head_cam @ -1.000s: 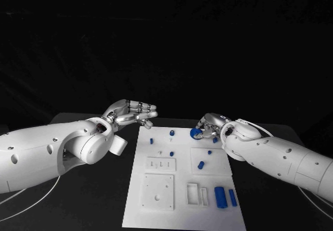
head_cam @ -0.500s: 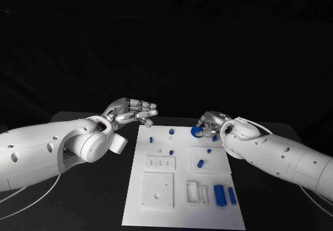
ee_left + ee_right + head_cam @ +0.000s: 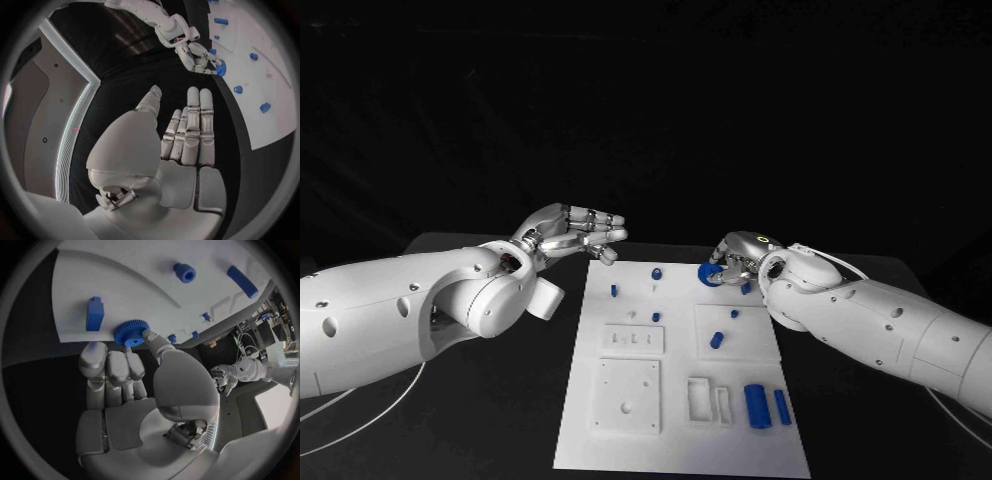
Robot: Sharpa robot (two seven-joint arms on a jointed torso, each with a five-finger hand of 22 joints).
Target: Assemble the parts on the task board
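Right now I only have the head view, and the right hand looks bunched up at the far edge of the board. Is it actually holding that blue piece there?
Observer: Yes. In the right wrist view the right hand pinches a blue toothed gear between thumb and a fingertip, at the edge of the task board.
Operator: Anything close beside it?
Observer: A blue block-shaped part stands on the board next to the gear, apart from it.
Operator: And the left hand, is anything in it?
Observer: No. The left wrist view shows the left hand with fingers straight and nothing in the palm, off the board over the black table.
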